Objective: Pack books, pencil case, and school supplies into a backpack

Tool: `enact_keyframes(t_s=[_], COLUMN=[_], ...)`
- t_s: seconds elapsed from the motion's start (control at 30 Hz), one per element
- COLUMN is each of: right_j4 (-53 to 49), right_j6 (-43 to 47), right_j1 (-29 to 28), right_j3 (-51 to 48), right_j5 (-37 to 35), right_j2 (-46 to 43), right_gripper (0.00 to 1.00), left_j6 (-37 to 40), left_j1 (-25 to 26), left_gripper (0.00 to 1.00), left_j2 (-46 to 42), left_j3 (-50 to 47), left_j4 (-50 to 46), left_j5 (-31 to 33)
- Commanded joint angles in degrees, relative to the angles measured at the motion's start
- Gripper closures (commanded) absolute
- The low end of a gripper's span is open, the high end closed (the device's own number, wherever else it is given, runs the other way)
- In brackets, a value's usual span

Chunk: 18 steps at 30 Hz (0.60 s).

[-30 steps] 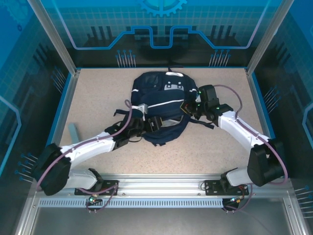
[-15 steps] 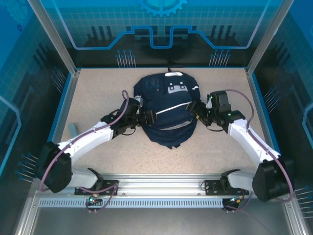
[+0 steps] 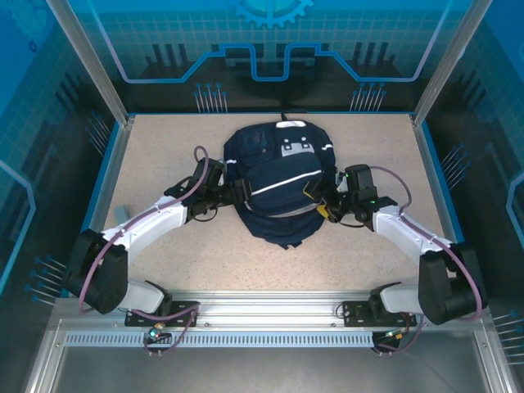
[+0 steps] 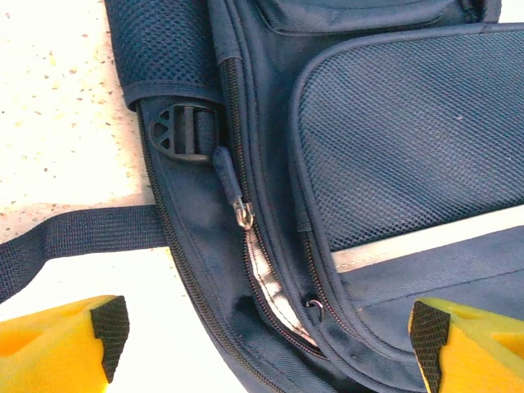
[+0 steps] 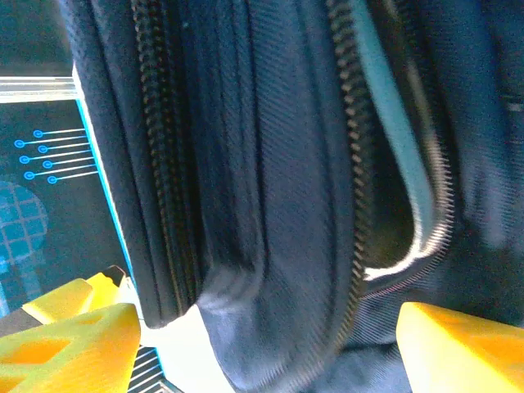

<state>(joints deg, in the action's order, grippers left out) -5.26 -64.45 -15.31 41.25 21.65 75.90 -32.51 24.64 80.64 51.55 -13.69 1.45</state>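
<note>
Both hands sit at the sides of the large navy-blue fabric backpack [image 3: 282, 176], which lies flat in the middle of the speckled beige surface [image 3: 164, 155], its top toward the far edge. The left hand [image 3: 236, 193] is at the bag's left side, its yellow fingers spread wide and closed on nothing. From its wrist camera the left hand [image 4: 266, 327] hovers over the backpack [image 4: 385, 147], above a dark zipper pull [image 4: 233, 184] on a zip that gapes a little and shows pale lining. Just beside the pull is a black plastic buckle [image 4: 184, 131], and a dark webbing strap [image 4: 82, 237] runs left across the surface. To the right are a mesh pocket [image 4: 409, 131] and a thin white reflective stripe [image 4: 426, 241].

The right hand [image 3: 321, 205] is at the bag's right side, also open. In its wrist view the right hand [image 5: 270, 336] has its fingers well apart with the backpack [image 5: 270, 164] between them, and a strip of surface shows between the left finger and the fabric. A pale blue edge [image 5: 393, 164] shows in a zip gap; what it is cannot be told.

Near the left edge of the surface lies a small grey-green object [image 3: 123, 214], too small to identify. An aluminium rail [image 3: 270, 315] crosses the near edge.
</note>
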Motion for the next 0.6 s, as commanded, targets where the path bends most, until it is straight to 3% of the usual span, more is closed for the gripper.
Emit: enact_keyframes(t_s=[0.0, 0.23, 0.57], right_j4=[5.3, 6.6, 16.4], right_j6=[-2.9, -4.2, 0.9], right_j1=[-1.0, -1.5, -1.1], right_j3=[1.9, 2.9, 3.8], right_j5=[1.2, -0.6, -7.6], right_j2=[2.0, 4.9, 5.2], right_gripper=[0.17, 0.16, 0.44], left_j6=[1.6, 2.3, 6.5], left_j1=[-0.6, -0.8, -0.9], left_gripper=[0.09, 0.08, 0.12], left_j2=[0.6, 0.8, 1.0], left_j3=[-1.1, -1.2, -2.2], left_j4=[-0.6, -0.3, 1.2], left_j5=[-1.8, -2.9, -4.0])
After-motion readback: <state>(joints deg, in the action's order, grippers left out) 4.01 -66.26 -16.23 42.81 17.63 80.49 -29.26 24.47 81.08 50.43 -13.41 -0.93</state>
